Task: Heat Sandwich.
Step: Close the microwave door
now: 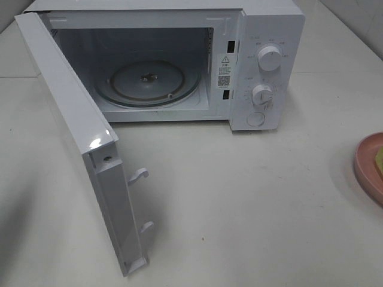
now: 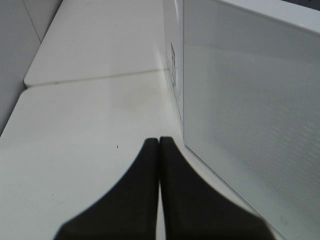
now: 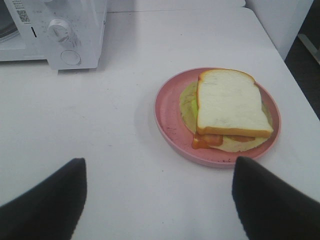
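The left tool (image 2: 159, 150) has its fingers pressed together on nothing, low over the white table (image 2: 90, 130) just beside the microwave's open door (image 2: 250, 110). The right tool (image 3: 159, 195) stands with fingers wide apart, holding nothing, near the sandwich (image 3: 227, 107), which lies on a pink plate (image 3: 167, 117) at the table's right side. The white microwave (image 1: 272, 36) shows a warning label (image 1: 224, 70) with a code square, its print too small to read, two dials and a glass turntable (image 1: 149, 84) inside.

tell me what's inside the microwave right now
Only the glass turntable sits inside the open microwave; no food on it. The sandwich is on the pink plate outside. The cavity's near-left corner is hidden by the door.
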You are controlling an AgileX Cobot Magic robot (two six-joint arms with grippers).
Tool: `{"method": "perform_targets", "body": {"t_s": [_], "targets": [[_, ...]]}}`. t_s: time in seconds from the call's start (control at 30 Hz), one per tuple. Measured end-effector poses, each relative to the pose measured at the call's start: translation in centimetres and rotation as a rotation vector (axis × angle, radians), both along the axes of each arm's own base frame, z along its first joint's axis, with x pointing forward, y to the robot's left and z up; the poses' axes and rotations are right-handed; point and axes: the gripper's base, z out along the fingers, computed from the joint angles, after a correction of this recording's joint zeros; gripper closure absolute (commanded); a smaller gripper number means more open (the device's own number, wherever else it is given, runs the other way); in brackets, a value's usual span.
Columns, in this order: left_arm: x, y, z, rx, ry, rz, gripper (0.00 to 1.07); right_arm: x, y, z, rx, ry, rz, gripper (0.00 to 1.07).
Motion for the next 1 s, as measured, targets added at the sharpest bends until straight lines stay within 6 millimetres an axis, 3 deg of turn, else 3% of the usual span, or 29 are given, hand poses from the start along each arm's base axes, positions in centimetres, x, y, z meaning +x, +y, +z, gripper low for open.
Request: {"method": "perform_targets", "body": {"t_s": [0.37,0.83,1.0], "targets": [[3.6,-0.7,-1.6,0.012,-0.089,-0.053,1.06,0.0,0.0,0.0,0.0,0.0,0.0,0.31],[5.7,-1.9,-4.1,-0.076,-0.053,-0.136,1.06,0.0,0.0,0.0,0.0,0.0,0.0,0.31],[6.6,-3.5,-4.5,-0.084,-0.045,-0.216,1.06,0.0,0.0,0.0,0.0,0.0,0.0,0.31]]}}
